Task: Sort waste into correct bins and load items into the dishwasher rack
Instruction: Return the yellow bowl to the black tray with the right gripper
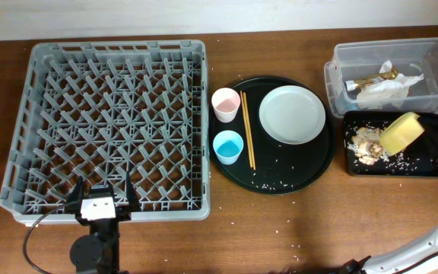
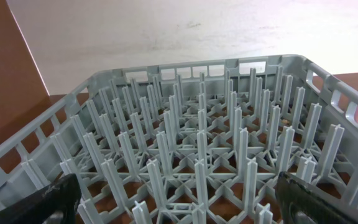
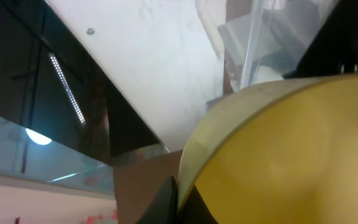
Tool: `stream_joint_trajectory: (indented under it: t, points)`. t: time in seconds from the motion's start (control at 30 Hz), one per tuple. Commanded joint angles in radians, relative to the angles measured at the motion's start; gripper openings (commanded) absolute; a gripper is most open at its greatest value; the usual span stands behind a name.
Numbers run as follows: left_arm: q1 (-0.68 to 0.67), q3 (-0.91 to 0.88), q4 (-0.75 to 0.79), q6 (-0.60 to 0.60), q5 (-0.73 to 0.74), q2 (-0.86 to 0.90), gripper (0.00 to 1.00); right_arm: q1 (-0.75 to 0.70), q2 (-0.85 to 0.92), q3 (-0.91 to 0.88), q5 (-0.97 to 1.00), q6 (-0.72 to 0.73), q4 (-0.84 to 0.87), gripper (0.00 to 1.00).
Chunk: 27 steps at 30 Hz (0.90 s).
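Left of the round tray (image 1: 280, 164), the rack (image 1: 109, 122) sits just beside it, its upright pegs (image 2: 199, 149) leaving only narrow slots. On the round tray, a pink cup (image 1: 225, 103), blue cup (image 1: 228, 146), chopsticks (image 1: 247, 129) and plate (image 1: 292, 114) crowd all but its near part. Right of it stand a tub (image 1: 333, 72) and black tray (image 1: 417, 164), a tilted bowl (image 1: 401, 131) over the latter. In front of it lies open desk (image 1: 280, 228).
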Motion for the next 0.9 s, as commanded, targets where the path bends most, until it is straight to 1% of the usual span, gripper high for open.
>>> stream_joint_trajectory:
  t: [0.0, 0.03, 0.07, 0.1, 0.13, 0.17, 0.2, 0.23, 0.27, 0.3, 0.33, 0.37, 0.4, 0.47, 0.53, 0.6, 0.7, 0.77, 0.8, 0.83, 0.87]
  points:
    - [0.005, -0.004, -0.004, 0.016, 0.000, -0.004, 1.00, 0.002, -0.011, -0.006, -0.005, -0.195, -0.089, 0.04]
    - [0.005, -0.004, -0.004, 0.016, 0.000, -0.004, 1.00, 0.002, -0.032, -0.005, -0.004, -0.328, -0.183, 0.04]
    - [0.005, -0.004, -0.004, 0.016, 0.000, -0.004, 1.00, 0.014, -0.105, -0.002, 0.075, -0.403, -0.219, 0.04]
    - [0.005, -0.004, -0.004, 0.016, 0.000, -0.004, 1.00, 0.038, -0.177, -0.001, 0.137, -0.414, -0.217, 0.04]
    - [0.005, -0.004, -0.004, 0.016, 0.000, -0.004, 1.00, 0.093, -0.275, 0.001, 0.210, -0.412, -0.217, 0.04]
    - [0.005, -0.004, -0.004, 0.016, 0.000, -0.004, 1.00, 0.140, -0.326, 0.007, 0.241, -0.404, -0.217, 0.04]
    - [0.005, -0.004, -0.004, 0.016, 0.000, -0.004, 1.00, 0.272, -0.401, 0.037, 0.301, -0.336, -0.191, 0.04]
    - [0.005, -0.004, -0.004, 0.016, 0.000, -0.004, 1.00, 0.354, -0.425, 0.055, 0.342, -0.264, -0.149, 0.04]
    - [0.005, -0.004, -0.004, 0.016, 0.000, -0.004, 1.00, 0.487, -0.447, 0.076, 0.470, -0.093, -0.042, 0.04]
    - [0.005, -0.004, -0.004, 0.016, 0.000, -0.004, 1.00, 0.670, -0.454, 0.082, 0.749, 0.167, 0.097, 0.04]
    - [0.005, -0.004, -0.004, 0.016, 0.000, -0.004, 1.00, 0.851, -0.453, 0.081, 1.052, 0.376, 0.162, 0.04]
    - [0.005, -0.004, -0.004, 0.016, 0.000, -0.004, 1.00, 0.973, -0.452, 0.081, 1.245, 0.497, 0.161, 0.04]
    - [0.005, -0.004, -0.004, 0.016, 0.000, -0.004, 1.00, 1.057, -0.449, 0.074, 1.344, 0.567, 0.160, 0.04]
    - [0.005, -0.004, -0.004, 0.016, 0.000, -0.004, 1.00, 1.224, -0.416, 0.035, 1.479, 0.675, 0.182, 0.04]
    - [0.005, -0.004, -0.004, 0.016, 0.000, -0.004, 1.00, 1.302, -0.370, -0.017, 1.492, 0.707, 0.272, 0.04]
    - [0.005, -0.004, -0.004, 0.016, 0.000, -0.004, 1.00, 1.336, -0.305, -0.047, 1.491, 0.738, 0.320, 0.04]
    - [0.005, -0.004, -0.003, 0.016, 0.000, -0.004, 1.00, 1.341, -0.192, -0.085, 1.487, 0.741, 0.389, 0.04]
    - [0.005, -0.004, -0.004, 0.016, -0.002, -0.004, 1.00, 1.341, -0.127, -0.085, 1.461, 0.741, 0.398, 0.04]
    - [0.005, -0.004, -0.004, 0.016, -0.011, -0.004, 1.00, 1.341, -0.110, -0.086, 1.457, 0.741, 0.398, 0.12]
    - [0.005, -0.004, 0.004, 0.016, -0.007, -0.004, 1.00, 1.341, -0.106, -0.087, 1.453, 0.740, 0.397, 0.36]
    - [0.005, -0.003, 0.037, 0.016, -0.007, -0.004, 1.00, 1.341, -0.106, -0.087, 1.425, 0.737, 0.397, 0.43]
